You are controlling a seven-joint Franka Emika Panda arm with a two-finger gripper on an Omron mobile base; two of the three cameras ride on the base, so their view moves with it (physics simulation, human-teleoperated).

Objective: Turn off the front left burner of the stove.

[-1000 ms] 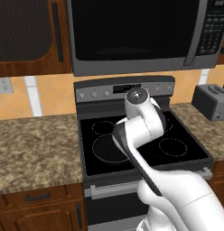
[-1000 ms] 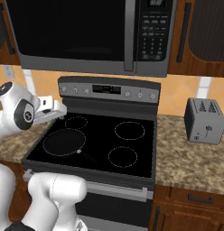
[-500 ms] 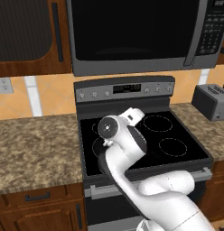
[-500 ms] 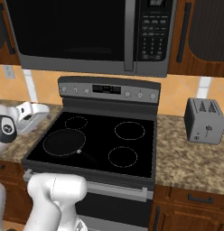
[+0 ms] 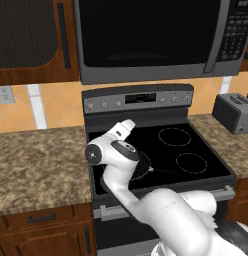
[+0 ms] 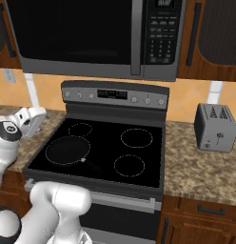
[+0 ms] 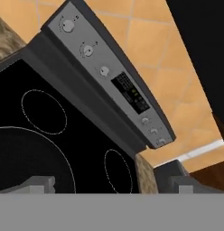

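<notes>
The claw (image 5: 127, 126) is held low over the stove (image 6: 98, 164), above the front left burner (image 6: 67, 150), aimed toward the panel knobs (image 7: 88, 50) for turning; whether it is open cannot be told.

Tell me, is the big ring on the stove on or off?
Cannot tell. The front left burner is a white ring on black glass with no glow, like the others.

The robot arm (image 5: 146, 200) fills the lower middle of the left base view as smooth, glossy white, rounded shells. A dark band rings its wrist joint (image 5: 123, 150), beside a round dark grey cap with a small light centre. At the left edge of the right base view, the white hand (image 6: 27, 119) carries a black disc with a light mark.
</notes>
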